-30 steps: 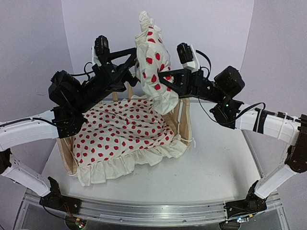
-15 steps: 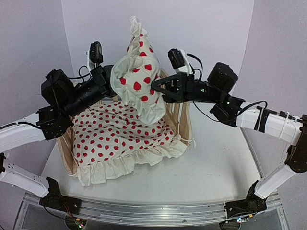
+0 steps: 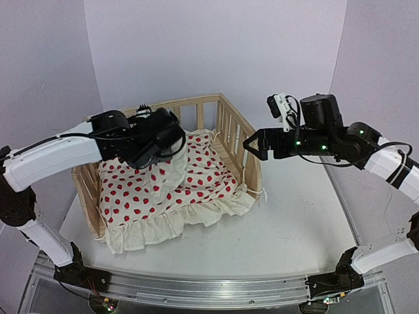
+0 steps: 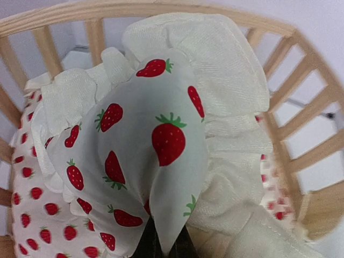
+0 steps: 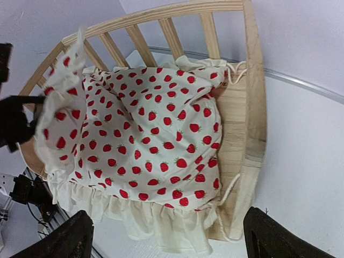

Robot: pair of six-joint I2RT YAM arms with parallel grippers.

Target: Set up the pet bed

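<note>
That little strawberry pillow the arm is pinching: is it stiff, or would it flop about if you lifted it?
Probably floppy: the pillow folds around the left gripper where it is pinched, and its ruffle crumples. It looks light, since one small pinch seems to hold it. Likely not slippery; the cloth looks woven and matte.

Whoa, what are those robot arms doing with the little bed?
They are making up a light wooden pet bed with slatted rails. A white strawberry-print cushion with a ruffled edge lies in it. The left gripper is shut on a small white ruffled pillow with red strawberries and holds it low over that cushion, near the back rail. The right gripper is open, holds nothing, and hangs off to the bed's right side.
</note>
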